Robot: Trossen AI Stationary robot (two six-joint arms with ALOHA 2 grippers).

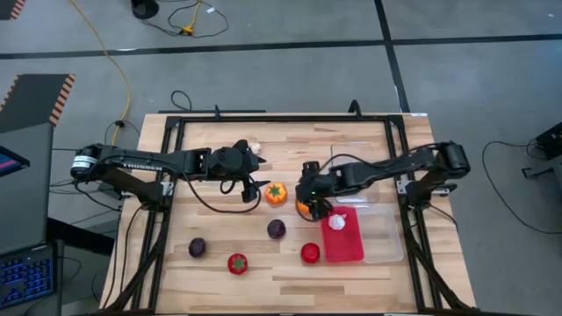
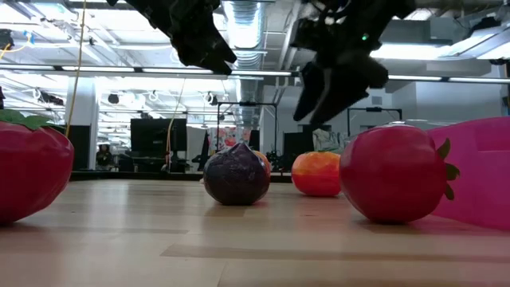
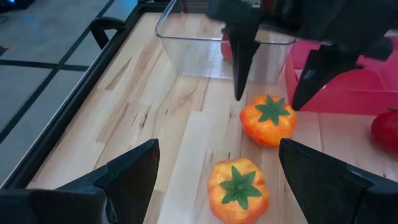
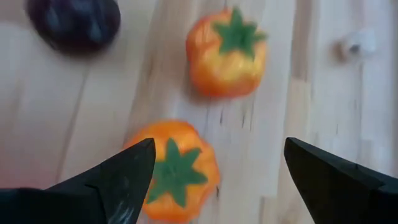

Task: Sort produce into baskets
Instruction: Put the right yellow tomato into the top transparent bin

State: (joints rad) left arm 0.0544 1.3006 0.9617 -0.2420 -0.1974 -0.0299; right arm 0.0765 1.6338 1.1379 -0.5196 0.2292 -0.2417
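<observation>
Two orange pieces with green tops lie on the wooden table: one [image 1: 276, 193] just ahead of my open left gripper [image 1: 256, 183], between its fingers in the left wrist view [image 3: 238, 190]. The other [image 1: 303, 209] lies under my open right gripper [image 1: 309, 202], whose fingers hang well above it [image 4: 177, 169]. A white garlic bulb [image 1: 336, 223] lies in the red tray [image 1: 347, 246]. Two dark purple balls [image 1: 277, 229] [image 1: 198, 247] and two red pieces [image 1: 237, 262] [image 1: 309, 253] rest on the table nearer the front.
A clear tray [image 1: 382, 237] lies right of the red one, and another clear tray [image 1: 356, 171] lies behind them. A second garlic bulb [image 1: 255, 147] lies near the far edge. A black frame [image 1: 171, 175] rims the table.
</observation>
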